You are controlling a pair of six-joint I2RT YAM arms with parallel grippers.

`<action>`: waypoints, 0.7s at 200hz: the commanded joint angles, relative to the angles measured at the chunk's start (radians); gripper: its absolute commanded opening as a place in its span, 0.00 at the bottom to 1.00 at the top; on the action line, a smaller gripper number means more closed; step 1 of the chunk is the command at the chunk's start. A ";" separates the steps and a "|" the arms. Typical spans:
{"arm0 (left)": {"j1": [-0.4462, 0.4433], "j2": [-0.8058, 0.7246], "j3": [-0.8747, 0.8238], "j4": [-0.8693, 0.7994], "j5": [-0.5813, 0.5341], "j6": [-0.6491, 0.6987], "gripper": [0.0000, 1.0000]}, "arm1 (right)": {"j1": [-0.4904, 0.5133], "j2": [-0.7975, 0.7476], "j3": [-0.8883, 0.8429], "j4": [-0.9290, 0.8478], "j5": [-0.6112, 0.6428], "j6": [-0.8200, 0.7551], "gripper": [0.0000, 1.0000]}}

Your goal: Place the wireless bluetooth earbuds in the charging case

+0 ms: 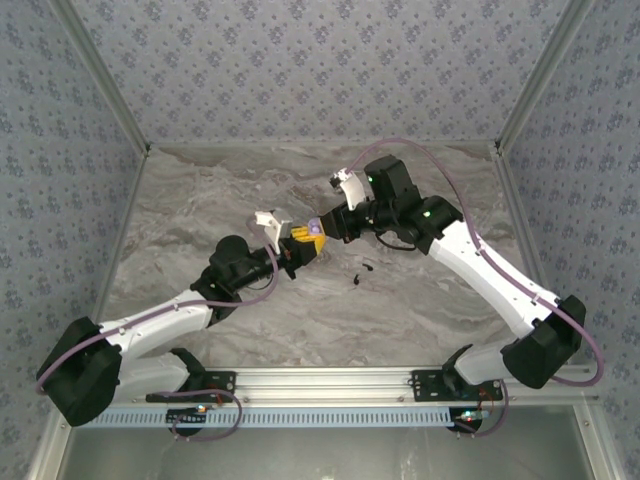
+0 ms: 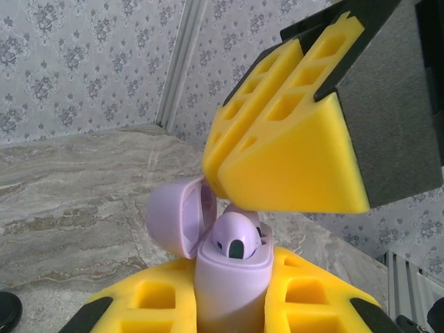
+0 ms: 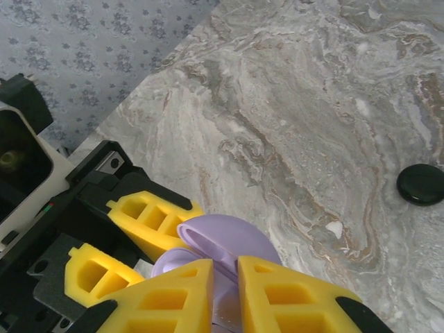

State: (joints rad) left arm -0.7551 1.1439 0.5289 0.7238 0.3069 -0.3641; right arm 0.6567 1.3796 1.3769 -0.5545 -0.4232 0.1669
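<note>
Left end effector (image 2: 229, 309) grips one lilac case (image 2: 232, 267); right end effector (image 3: 225, 295) slightly open; two earbuds (image 1: 355, 277) on table (image 1: 200, 200).

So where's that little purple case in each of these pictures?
Top external: the case is a purple speck near the picture's middle.
Left wrist: bottom centre, the case stands with its lid open, clamped in the left fingers.
Right wrist: bottom centre, the case pokes out above the right fingers.
Shared landmark: the yellow left fingers, beside the case in every view.
</note>
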 commanded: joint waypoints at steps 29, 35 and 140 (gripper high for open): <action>-0.009 -0.041 0.046 -0.007 0.029 0.041 0.10 | -0.088 -0.059 -0.047 0.045 0.043 0.071 0.20; -0.008 -0.043 0.045 -0.006 0.031 0.042 0.10 | -0.104 -0.062 -0.057 0.054 0.031 0.081 0.20; -0.008 -0.005 0.051 0.168 0.107 -0.035 0.10 | -0.225 -0.037 -0.221 0.236 -0.239 0.149 0.19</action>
State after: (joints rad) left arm -0.7559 1.1282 0.5354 0.7902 0.3744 -0.3714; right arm 0.4416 1.3350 1.1934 -0.3874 -0.5716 0.2821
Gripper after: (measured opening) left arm 0.173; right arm 0.194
